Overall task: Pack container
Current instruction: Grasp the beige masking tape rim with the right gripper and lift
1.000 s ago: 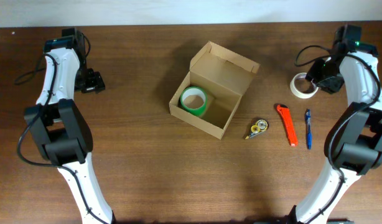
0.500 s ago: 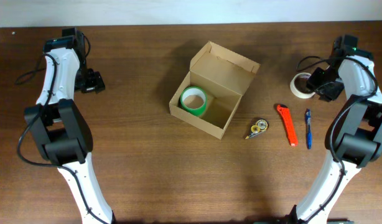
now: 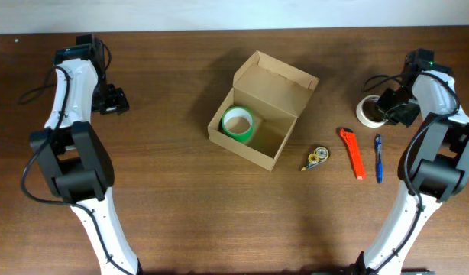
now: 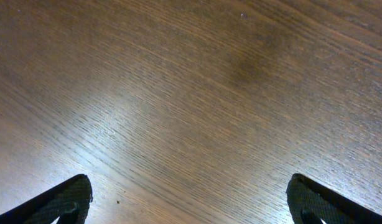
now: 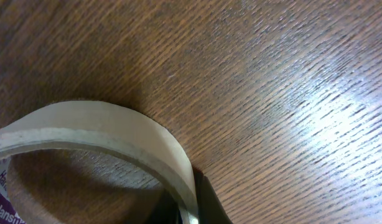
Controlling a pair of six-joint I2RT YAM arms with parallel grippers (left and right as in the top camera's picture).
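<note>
Overhead: tan cardboard box (image 3: 276, 82) with a hinged flap lid sits mid-table, lid standing open toward the far side. A glossy green tape roll (image 3: 237, 122) lies flat in its left half. On the dark wood-grain table (image 3: 173, 191), right of the box: a small yellow tape dispenser (image 3: 316, 157), a red utility knife (image 3: 352, 153) and a blue pen (image 3: 378, 158). The right gripper (image 3: 383, 111) is at an off-white paper tape roll (image 3: 366, 111). The left gripper (image 3: 114, 101) is far left, well apart from the box.

Left wrist: black fingertips (image 4: 66, 198) spread wide over bare wood.

Right wrist: matte roll wall curves across the view, purple print on the core. A dark finger (image 5: 209, 202) sits against its outer face; grip cannot be told.
</note>
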